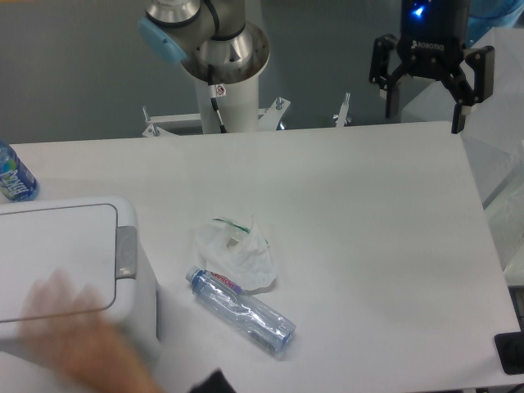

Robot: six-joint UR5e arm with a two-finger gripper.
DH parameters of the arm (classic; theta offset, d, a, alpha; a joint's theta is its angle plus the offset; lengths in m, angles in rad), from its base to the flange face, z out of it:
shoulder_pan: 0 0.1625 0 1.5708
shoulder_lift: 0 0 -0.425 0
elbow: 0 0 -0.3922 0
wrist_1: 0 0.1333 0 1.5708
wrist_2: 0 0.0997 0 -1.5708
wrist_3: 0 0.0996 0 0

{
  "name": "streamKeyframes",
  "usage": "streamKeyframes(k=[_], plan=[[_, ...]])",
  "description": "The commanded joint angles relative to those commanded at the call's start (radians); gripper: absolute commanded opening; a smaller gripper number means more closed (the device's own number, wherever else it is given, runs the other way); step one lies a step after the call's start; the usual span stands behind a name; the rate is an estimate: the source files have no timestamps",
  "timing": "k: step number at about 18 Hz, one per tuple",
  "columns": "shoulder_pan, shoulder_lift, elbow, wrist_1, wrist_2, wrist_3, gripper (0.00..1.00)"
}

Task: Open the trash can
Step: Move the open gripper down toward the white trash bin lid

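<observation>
- The gripper [423, 102] is hanging at the far right of the scene, just above the far edge of the table [368, 213], with its two black fingers spread apart and nothing between them.
- The trash can [74, 270] is sitting at the near left corner of the table, well apart from the jaws, diagonally across the tabletop from them.
- Its flat white lid [53, 250] is lying closed, and the small grey latch [126, 251] is showing on the rim at the bin's right side.
- A blurred hand [78, 340] is reaching in from the near edge over the bin's near corner; its contact with the bin cannot be told.
- What the bin is holding is hidden under the lid.
- A clear plastic bottle [241, 309] is lying on its side near the middle of the table, right of the bin, looking empty.
- A crumpled clear plastic bag [233, 254] is lying just beyond the bottle, touching it near its cap end.
- A second bottle with a blue label [14, 173] is showing at the far left edge, beyond the bin.
</observation>
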Motion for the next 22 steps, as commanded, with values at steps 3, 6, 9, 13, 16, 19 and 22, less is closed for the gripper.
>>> streamKeyframes(k=[3,6,9,13,16,19,22], plan=[[-0.002,0.002,0.003,-0.002,0.006,-0.003,1.00],[-0.005,0.002,0.009,-0.005,0.009,-0.023,1.00],[-0.021,0.006,0.006,-0.002,-0.002,-0.190,1.00],[-0.112,-0.002,0.012,0.040,0.000,-0.493,1.00],[-0.207,-0.017,0.005,0.100,0.005,-0.708,1.00],[-0.279,-0.038,0.002,0.164,0.002,-0.880,1.00],[-0.339,-0.045,-0.002,0.172,0.003,-1.006,1.00]])
